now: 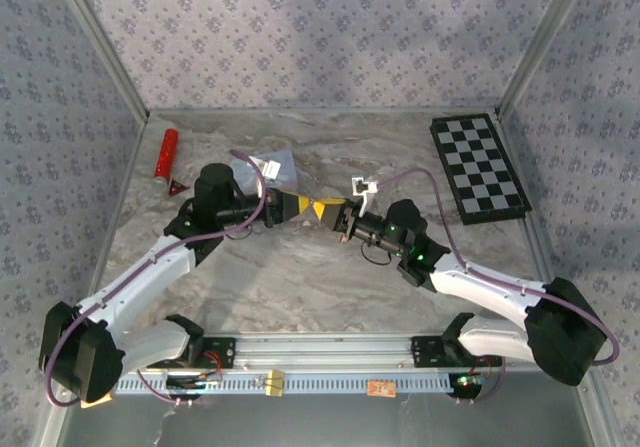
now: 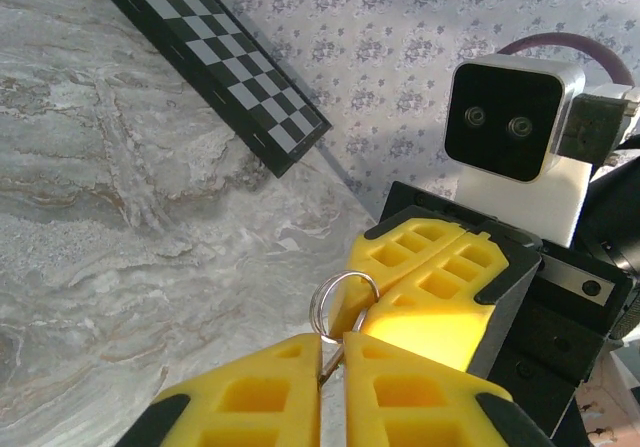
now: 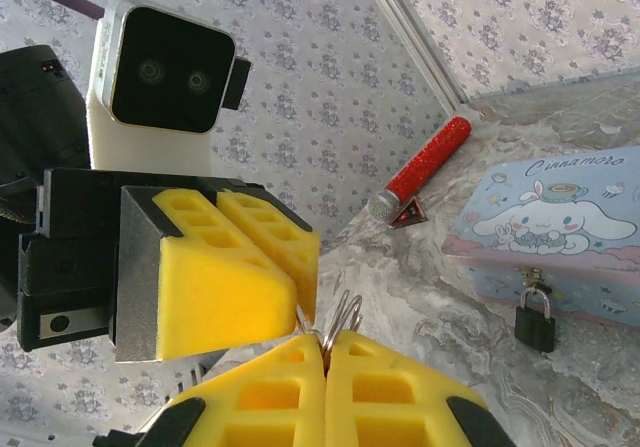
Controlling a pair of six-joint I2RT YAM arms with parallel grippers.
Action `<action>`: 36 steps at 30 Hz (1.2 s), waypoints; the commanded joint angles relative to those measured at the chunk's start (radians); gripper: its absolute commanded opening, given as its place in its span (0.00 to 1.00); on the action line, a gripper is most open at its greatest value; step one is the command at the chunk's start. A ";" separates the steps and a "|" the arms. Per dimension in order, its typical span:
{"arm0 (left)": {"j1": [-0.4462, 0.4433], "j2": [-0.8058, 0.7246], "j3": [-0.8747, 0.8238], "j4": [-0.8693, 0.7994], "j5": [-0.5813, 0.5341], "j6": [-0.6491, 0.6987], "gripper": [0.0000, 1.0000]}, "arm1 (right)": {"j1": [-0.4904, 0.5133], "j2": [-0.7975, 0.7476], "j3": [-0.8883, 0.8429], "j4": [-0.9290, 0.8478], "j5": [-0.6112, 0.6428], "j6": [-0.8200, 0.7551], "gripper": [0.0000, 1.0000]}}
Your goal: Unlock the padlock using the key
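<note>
Left claw (image 2: 332, 345): yellow fingers drawn almost together, closing on the thin metal shank of the key (image 2: 333, 359); held above the tabletop (image 2: 120, 227), tip to tip with the other claw
Right claw (image 3: 325, 342): fingers pressed together, nipping the ring (image 3: 345, 315) at the very tips; facing the left claw head-on
Key: between the left claw's fingertips, most of it hidden by the foam, blade impossible to make out
Ring: silvery loop standing up where the two claws meet, close against both sets of tips
Padlock (image 3: 535, 319): dark body and silvery shackle, hanging upright from the clasp on the front of the tin (image 3: 560, 232); off to the right of the right claw in its own wrist view, well apart from both claws
Tin: light blue with a cartoon figure on the lid, lying flat on the tabletop, right of the right claw
Red stick (image 3: 420, 167): glittery, lying beyond the right claw's tips, near the tin's left end, by the foot of the wall
Checkerboard (image 1: 478, 167): flat on the tabletop, well away on the right claw's outer side, near the far corner
</note>
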 commanded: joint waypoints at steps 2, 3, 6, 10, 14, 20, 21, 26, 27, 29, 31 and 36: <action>-0.009 -0.028 0.019 0.057 0.069 -0.006 0.13 | -0.007 -0.007 -0.011 0.014 -0.002 -0.017 0.00; -0.009 -0.030 0.017 0.062 0.070 -0.008 0.12 | -0.007 -0.007 -0.011 0.012 -0.002 -0.017 0.00; -0.009 -0.035 0.019 0.078 0.073 -0.016 0.09 | -0.009 -0.005 -0.011 0.011 -0.010 -0.017 0.00; -0.009 -0.045 0.014 0.090 0.078 -0.013 0.07 | -0.012 -0.004 -0.009 0.005 -0.013 -0.018 0.00; -0.009 -0.048 0.013 0.080 0.067 0.000 0.03 | -0.016 -0.004 -0.005 -0.009 -0.009 0.004 0.00; -0.009 -0.071 0.088 -0.181 -0.100 0.152 0.00 | -0.050 -0.044 -0.014 -0.080 0.015 -0.001 0.38; -0.009 -0.073 0.106 -0.224 -0.125 0.174 0.00 | -0.055 -0.053 -0.025 -0.080 0.023 -0.001 0.51; -0.011 -0.043 0.210 -0.419 -0.202 0.260 0.00 | -0.115 -0.101 -0.071 -0.120 -0.008 -0.156 0.65; -0.012 -0.038 0.221 -0.439 -0.208 0.270 0.00 | -0.127 -0.111 -0.077 -0.121 -0.026 -0.169 0.65; -0.017 -0.025 0.248 -0.494 -0.209 0.299 0.00 | -0.145 -0.135 -0.078 -0.121 -0.079 -0.205 0.65; -0.031 -0.010 0.279 -0.549 -0.204 0.333 0.00 | -0.147 -0.154 -0.072 -0.121 -0.122 -0.241 0.64; -0.095 0.030 0.338 -0.633 -0.184 0.395 0.00 | -0.161 -0.134 -0.033 -0.072 -0.317 -0.224 0.61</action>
